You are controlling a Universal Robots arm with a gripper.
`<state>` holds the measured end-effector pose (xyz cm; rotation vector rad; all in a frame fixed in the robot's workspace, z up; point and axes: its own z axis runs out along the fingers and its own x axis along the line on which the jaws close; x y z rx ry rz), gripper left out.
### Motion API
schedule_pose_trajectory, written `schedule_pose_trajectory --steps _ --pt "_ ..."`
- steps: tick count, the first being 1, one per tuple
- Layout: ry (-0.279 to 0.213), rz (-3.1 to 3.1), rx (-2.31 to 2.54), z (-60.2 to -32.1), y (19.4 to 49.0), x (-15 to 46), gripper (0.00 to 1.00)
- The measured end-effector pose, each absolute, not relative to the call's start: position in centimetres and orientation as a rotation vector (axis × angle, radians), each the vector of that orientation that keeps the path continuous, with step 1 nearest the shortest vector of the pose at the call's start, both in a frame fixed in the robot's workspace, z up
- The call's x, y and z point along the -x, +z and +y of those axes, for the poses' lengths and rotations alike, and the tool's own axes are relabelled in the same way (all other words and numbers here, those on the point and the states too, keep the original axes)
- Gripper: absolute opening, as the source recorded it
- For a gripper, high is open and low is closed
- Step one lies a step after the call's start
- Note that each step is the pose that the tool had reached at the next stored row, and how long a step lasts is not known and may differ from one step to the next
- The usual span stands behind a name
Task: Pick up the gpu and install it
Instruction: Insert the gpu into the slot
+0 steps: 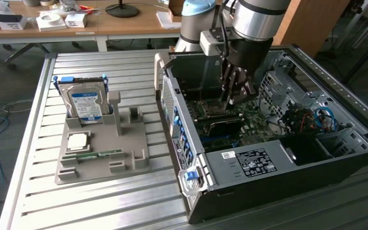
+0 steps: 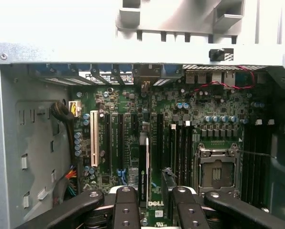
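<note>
The word "DELL" is read in white on the green motherboard low in the wrist view, just under the gripper. A white label with dark print is seen on the grey cover at the lower right of the open computer case; its print cannot be read. The blue and white label on the hard drive, at the left of the exterior view, cannot be read either.

The graphics card is seen edge-on in the wrist view as a thin, dark, upright strip with a pale edge. It is not held by the gripper's fingers, which are set fairly wide, and it is placed among the long slots of the motherboard, low in the middle of the frame. In the exterior view the gripper is reached down into the case at the upper middle of the frame. A grey holder is set on the slatted metal table; the hard drive, a processor chip and a green memory stick are kept on it.
</note>
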<state>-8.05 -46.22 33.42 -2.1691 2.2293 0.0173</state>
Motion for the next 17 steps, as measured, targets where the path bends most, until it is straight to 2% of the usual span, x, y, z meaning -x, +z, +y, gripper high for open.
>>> schedule_pose_trajectory --steps 17 --pt "0.017 2.229 2.169 -46.22 34.29 8.04 0.33"
